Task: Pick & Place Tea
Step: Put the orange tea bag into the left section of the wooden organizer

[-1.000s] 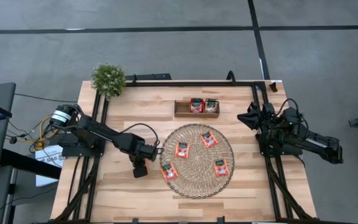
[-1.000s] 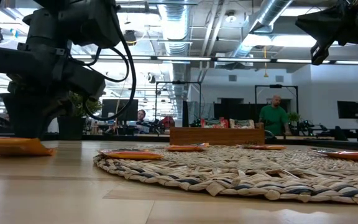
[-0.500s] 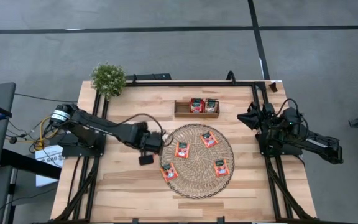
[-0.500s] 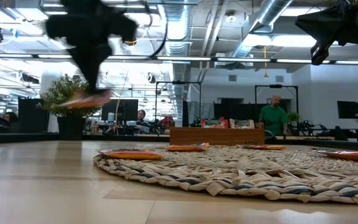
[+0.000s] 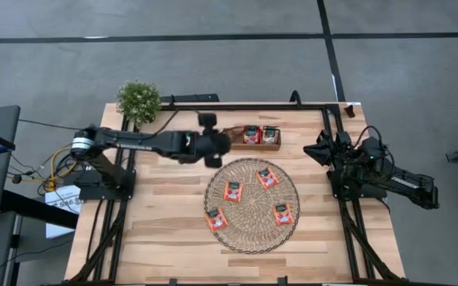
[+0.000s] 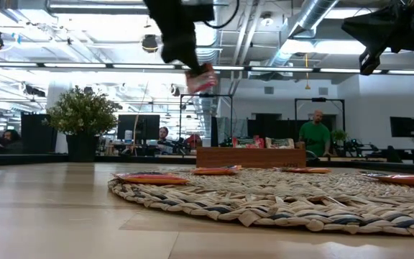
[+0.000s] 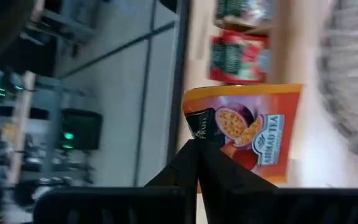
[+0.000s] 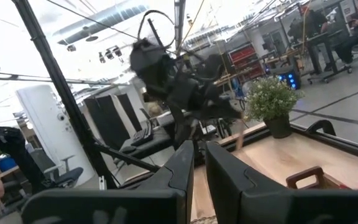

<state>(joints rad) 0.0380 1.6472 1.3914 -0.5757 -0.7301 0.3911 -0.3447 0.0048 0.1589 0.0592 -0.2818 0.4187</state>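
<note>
My left gripper (image 5: pixel 218 148) hangs above the table, just left of the small wooden tray (image 5: pixel 230 146), shut on an orange tea sachet (image 7: pixel 244 134). In the low view the sachet (image 6: pixel 202 78) is high in the air. Two more sachets (image 5: pixel 260 134) stand in the tray. Several sachets (image 5: pixel 233 191) lie flat on the round woven mat (image 5: pixel 251 238). My right gripper (image 5: pixel 310 151) waits folded back at the table's right edge, a narrow gap between its fingers (image 8: pixel 185 163) and nothing in it. My left gripper pinches the sachet between its two fingers, at the edge beside the dark label (image 7: pixel 205 132). The fingers come slanting down from the table's left side. The sachet is lifted clear of the table and hangs tilted below the fingertips (image 6: pixel 191 66).
A potted plant (image 5: pixel 139 101) stands at the table's far left corner. Black frame rails (image 5: pixel 348 230) run along both sides of the table. A person in green (image 6: pixel 316 135) stands in the room beyond the far edge.
My left gripper, shut on the sachet, has lifted it off the table left of the mat. It has carried it up and toward the far edge and the tray, rolling its wrist on the way. The sachet is now clear of the table and tilted.
</note>
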